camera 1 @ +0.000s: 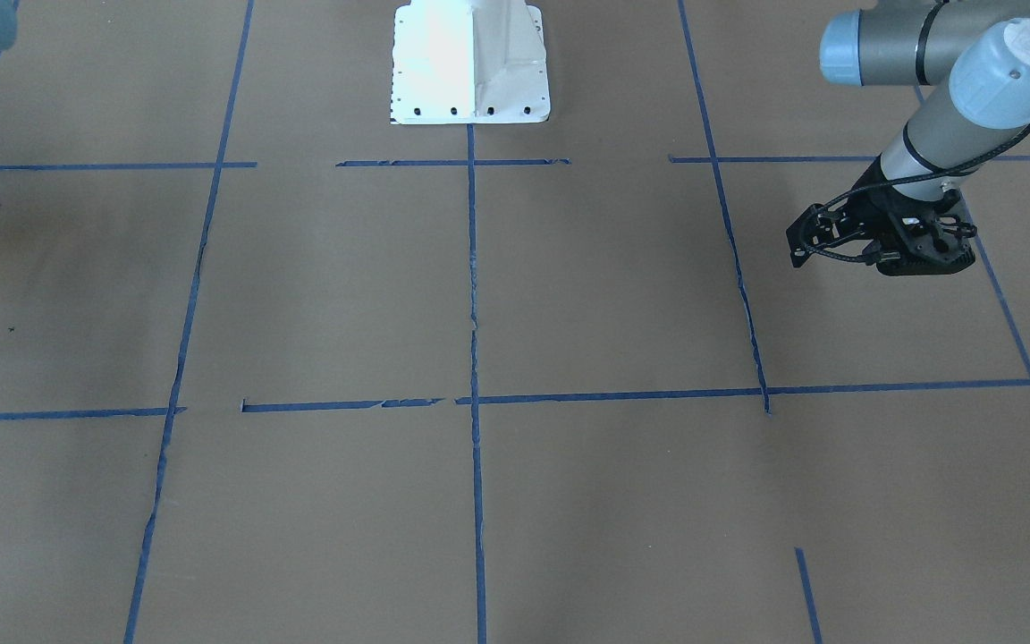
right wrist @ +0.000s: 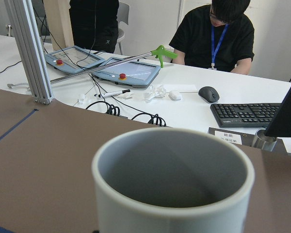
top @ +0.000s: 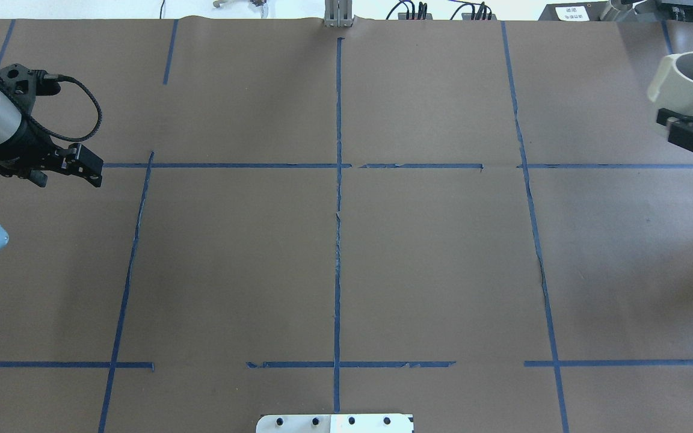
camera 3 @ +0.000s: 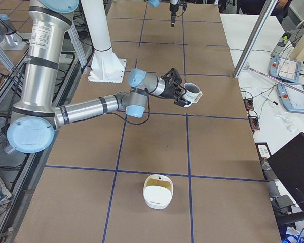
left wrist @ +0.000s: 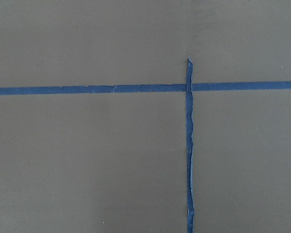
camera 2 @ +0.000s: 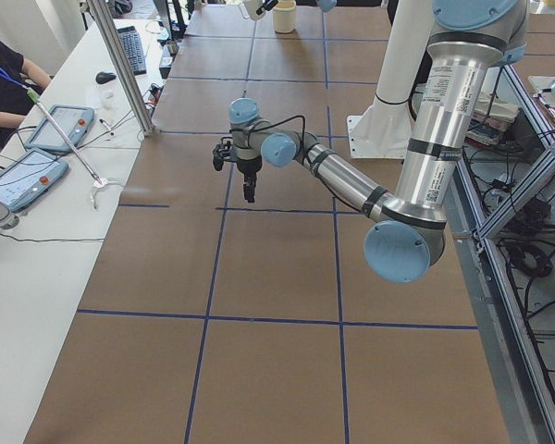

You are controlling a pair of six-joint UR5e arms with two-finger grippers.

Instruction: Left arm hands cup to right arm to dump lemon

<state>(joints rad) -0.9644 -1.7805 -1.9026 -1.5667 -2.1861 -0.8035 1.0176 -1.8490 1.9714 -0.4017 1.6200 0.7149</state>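
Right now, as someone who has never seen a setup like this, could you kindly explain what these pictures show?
Two robot arms stand at a brown table marked with blue tape. Six cameras caught one moment: one facing the robot, one behind and above it, one at each table end, and one on each wrist. The right arm's claw is shut on an upright off-white mug. Its wrist camera looks over the mug's mouth toward a person at a desk. No lemon shows anywhere. The left arm's claw holds nothing, and its wrist camera sees only table and tape. A white bowl sits on the table.
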